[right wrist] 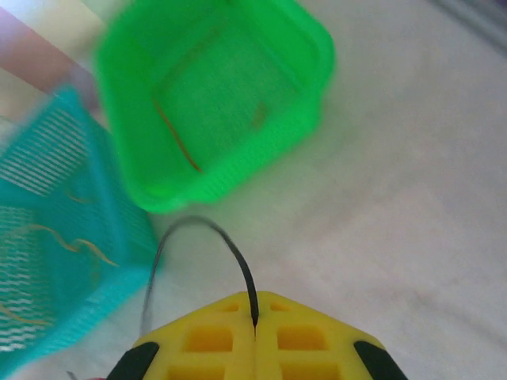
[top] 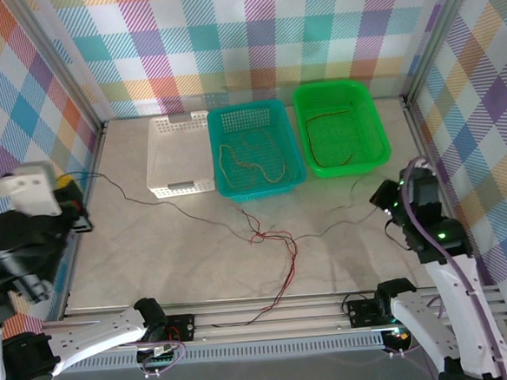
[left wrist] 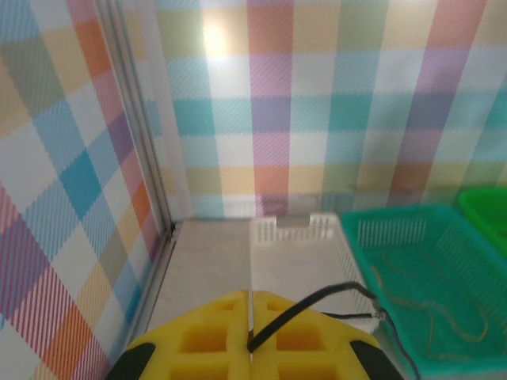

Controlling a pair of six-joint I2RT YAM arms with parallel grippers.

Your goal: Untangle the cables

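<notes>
The cables lie knotted at the table's middle: a red cable [top: 274, 238] loops there and trails toward the front rail. A thin black cable [top: 163, 205] runs from the knot to my left gripper [top: 72, 190] at the far left. In the left wrist view that gripper [left wrist: 252, 339] is shut on the black cable [left wrist: 317, 299]. Another black strand [top: 339, 226] leads right to my right gripper [top: 381, 197]. The right wrist view has this gripper [right wrist: 255, 323] shut on an arching black cable [right wrist: 234, 249]. Whether both strands are one cable I cannot tell.
Three baskets stand in a row at the back: white [top: 178, 126], teal [top: 252, 110] with thin yellowish cables inside, and green [top: 338, 88] with an orange-brown cable. Metal frame rails border the table on the left, right and front.
</notes>
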